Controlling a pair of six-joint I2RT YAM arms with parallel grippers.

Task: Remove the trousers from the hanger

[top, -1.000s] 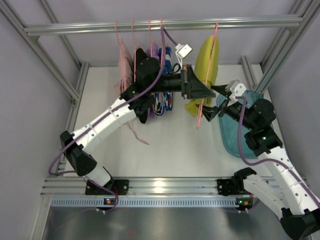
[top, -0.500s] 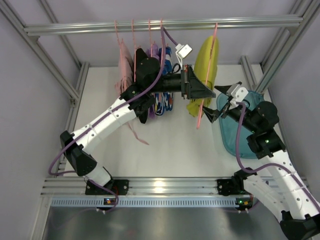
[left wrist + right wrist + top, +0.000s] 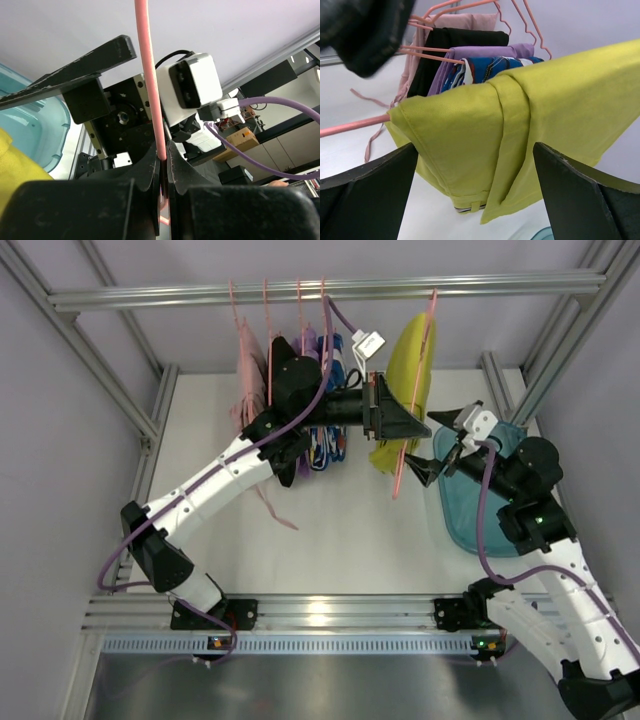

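The left gripper (image 3: 163, 170) clamps the pink hanger (image 3: 149, 75) by its wire, while the right gripper (image 3: 443, 443) gapes wide beside the yellow-green trousers (image 3: 520, 115).

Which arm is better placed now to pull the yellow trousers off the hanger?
Right: the right pincer is open and faces the yellow trousers, while the left pincer is shut on the hanger.

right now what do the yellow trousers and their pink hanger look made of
The trousers: woven cloth, likely cotton, matte; it drapes in soft folds with stitched seams. The hanger: thin, smooth, evenly pink rod with slight sheen, probably plastic-coated wire, though solid plastic is possible.
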